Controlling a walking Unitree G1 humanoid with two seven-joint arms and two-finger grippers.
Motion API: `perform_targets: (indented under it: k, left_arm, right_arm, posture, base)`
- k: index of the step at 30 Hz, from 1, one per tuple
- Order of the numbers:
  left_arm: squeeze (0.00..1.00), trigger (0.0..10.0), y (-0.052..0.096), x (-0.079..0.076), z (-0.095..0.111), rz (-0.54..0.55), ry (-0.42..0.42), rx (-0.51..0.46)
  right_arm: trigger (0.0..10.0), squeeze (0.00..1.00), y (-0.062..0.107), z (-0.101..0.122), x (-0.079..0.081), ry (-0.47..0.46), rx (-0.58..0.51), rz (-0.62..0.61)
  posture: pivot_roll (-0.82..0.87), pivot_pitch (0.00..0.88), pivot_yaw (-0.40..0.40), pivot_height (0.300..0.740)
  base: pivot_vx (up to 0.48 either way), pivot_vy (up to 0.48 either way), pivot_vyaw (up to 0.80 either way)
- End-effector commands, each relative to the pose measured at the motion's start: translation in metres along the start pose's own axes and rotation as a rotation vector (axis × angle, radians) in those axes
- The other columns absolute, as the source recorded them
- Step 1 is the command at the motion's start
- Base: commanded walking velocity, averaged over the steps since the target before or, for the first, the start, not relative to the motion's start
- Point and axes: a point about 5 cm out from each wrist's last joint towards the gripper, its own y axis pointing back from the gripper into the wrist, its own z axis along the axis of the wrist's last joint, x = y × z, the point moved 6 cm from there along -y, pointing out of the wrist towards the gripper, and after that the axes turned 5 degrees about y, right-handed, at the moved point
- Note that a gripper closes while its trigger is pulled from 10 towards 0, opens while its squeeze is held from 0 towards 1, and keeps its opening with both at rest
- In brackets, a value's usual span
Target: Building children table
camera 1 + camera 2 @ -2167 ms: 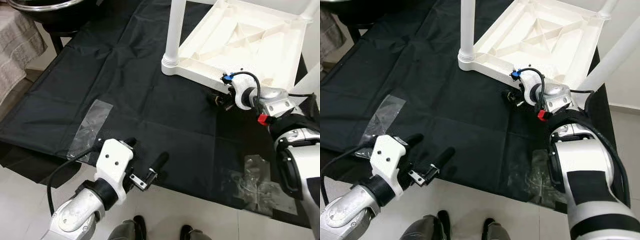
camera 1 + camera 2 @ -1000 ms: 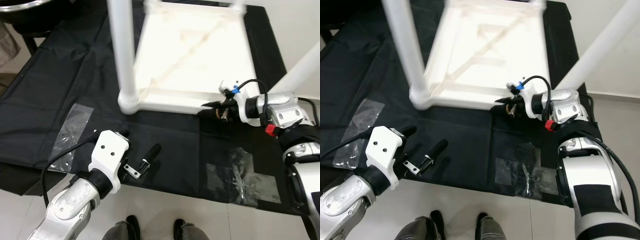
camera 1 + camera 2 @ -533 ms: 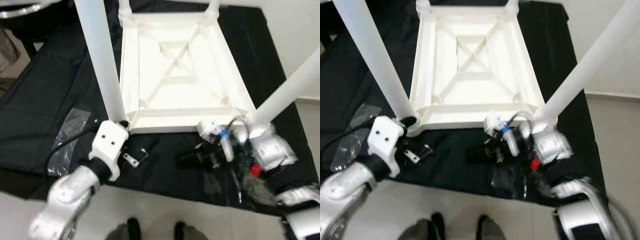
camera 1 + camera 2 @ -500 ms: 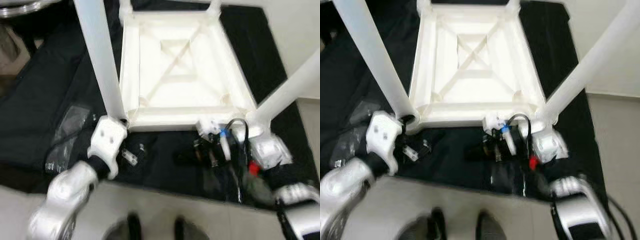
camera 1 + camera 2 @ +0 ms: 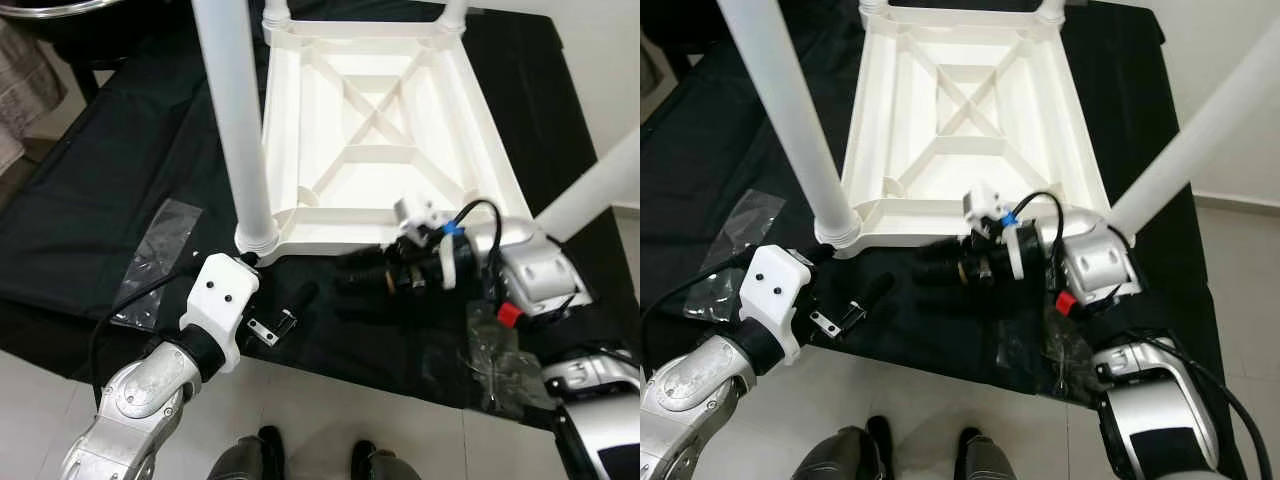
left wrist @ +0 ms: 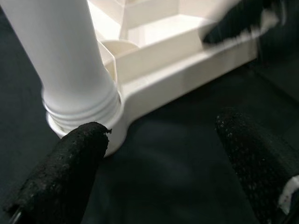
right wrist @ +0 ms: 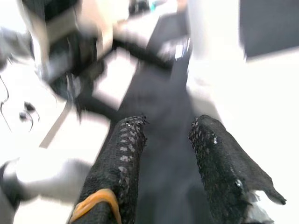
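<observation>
Children's table (image 5: 380, 150) lies inverted on black sheet (image 5: 120, 170), now squarely ahead after being pulled nearer and turned. Left gripper (image 5: 285, 310), fingers spread, nears corner leg (image 5: 235, 130); right gripper (image 5: 945, 268) fingers parted, empty.

Right tool (image 5: 362, 277) motion-blurred; table legs (image 5: 232, 120) cut off at frame top.

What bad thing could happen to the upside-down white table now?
The left pincer is open right beside the near leg. A bump might knock that leg loose or tip it. The right pincer is blurred at the table edge, so it might shove the table across the black sheet, which could bunch up.
</observation>
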Motion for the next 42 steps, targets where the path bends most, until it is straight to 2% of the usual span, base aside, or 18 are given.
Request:
perform_targets:
  k: [1, 6, 8, 11, 14, 18, 21, 25, 26, 29, 33, 35, 36, 38, 42]
  left_arm:
    - [0.00, 10.0, 0.002, -0.007, -0.001, -0.016, 0.011, -0.005]
    - [0.00, 10.0, 0.003, -0.011, -0.006, -0.019, 0.023, 0.001]
    - [0.00, 10.0, 0.006, -0.012, -0.009, -0.017, 0.030, 0.006]
    - [0.00, 10.0, 0.009, -0.012, -0.013, -0.011, 0.041, 0.016]
    - [0.00, 10.0, 0.016, -0.009, -0.025, 0.015, 0.061, 0.045]
    - [0.00, 10.0, 0.025, -0.009, -0.037, 0.039, 0.065, 0.080]
    - [0.00, 10.0, 0.026, -0.008, -0.040, 0.048, 0.074, 0.087]
    - [0.00, 10.0, 0.026, -0.008, -0.054, 0.073, 0.108, 0.119]
    - [0.00, 10.0, 0.026, -0.008, -0.054, 0.073, 0.108, 0.119]
    - [0.00, 10.0, 0.022, -0.011, -0.056, 0.064, 0.102, 0.111]
    - [0.00, 10.0, 0.020, -0.012, -0.057, 0.058, 0.086, 0.111]
    - [0.00, 10.0, 0.018, -0.012, -0.057, 0.061, 0.086, 0.105]
    - [0.00, 10.0, 0.018, -0.012, -0.057, 0.061, 0.086, 0.105]
    - [0.00, 10.0, 0.016, -0.011, -0.057, 0.063, 0.089, 0.099]
    - [0.00, 10.0, 0.015, -0.011, -0.059, 0.070, 0.083, 0.092]
  right_arm:
    - [10.0, 0.00, 0.002, 0.011, -0.001, 0.006, -0.045, -0.009]
    - [10.0, 0.00, 0.003, 0.023, -0.010, 0.029, -0.089, -0.083]
    - [10.0, 0.00, 0.002, 0.023, -0.022, 0.020, -0.101, -0.182]
    - [10.0, 0.00, 0.001, 0.023, -0.031, 0.000, -0.120, -0.250]
    - [10.0, 0.00, -0.002, 0.022, -0.046, -0.045, -0.166, -0.387]
    - [10.0, 0.00, -0.005, 0.018, -0.048, -0.031, -0.185, -0.461]
    - [10.0, 0.00, -0.005, 0.016, -0.050, -0.034, -0.188, -0.491]
    - [10.0, 0.00, 0.013, 0.000, -0.075, -0.028, -0.184, -0.828]
    - [10.0, 0.00, 0.013, 0.000, -0.075, -0.028, -0.184, -0.828]
    - [10.0, 0.00, 0.034, -0.017, -0.084, -0.014, -0.139, -1.089]
    - [10.0, 0.00, 0.038, -0.020, -0.080, 0.047, -0.110, -1.171]
    - [10.0, 0.00, 0.046, -0.027, -0.075, 0.008, -0.130, -1.284]
    - [10.0, 0.00, 0.046, -0.027, -0.075, 0.008, -0.130, -1.284]
    - [10.0, 0.00, 0.052, -0.035, -0.071, -0.030, -0.147, -1.371]
    - [10.0, 0.00, 0.057, -0.035, -0.064, 0.004, -0.156, -1.454]
  posture:
    - [0.11, 0.263, -0.010, 0.740]
    - [0.11, 0.243, -0.010, 0.740]
    - [0.11, 0.236, -0.012, 0.740]
    - [0.11, 0.225, -0.012, 0.740]
    - [0.11, 0.213, -0.015, 0.740]
    - [0.11, 0.192, -0.025, 0.740]
    - [0.11, 0.180, -0.029, 0.740]
    - [0.10, 0.159, -0.037, 0.740]
    - [0.10, 0.159, -0.037, 0.740]
    - [0.09, 0.151, -0.041, 0.740]
    - [0.09, 0.147, -0.044, 0.740]
    - [0.09, 0.142, -0.047, 0.740]
    - [0.09, 0.142, -0.047, 0.740]
    - [0.08, 0.140, -0.046, 0.740]
    - [0.09, 0.137, -0.048, 0.740]
  base:
    - [0.000, 0.000, 0.00]
    - [0.000, 0.000, 0.00]
    - [0.000, 0.000, 0.00]
    - [0.000, 0.000, 0.00]
    - [0.000, 0.000, 0.00]
    - [0.000, 0.000, 0.00]
    - [0.000, 0.000, 0.00]
    - [0.000, 0.450, 0.00]
    - [0.000, 0.480, 0.00]
    - [0.000, 0.480, 0.00]
    - [0.000, 0.120, 0.00]
    - [0.000, 0.000, 0.00]
    - [0.000, 0.000, 0.00]
    - [0.000, 0.000, 0.00]
    - [0.000, 0.000, 0.00]
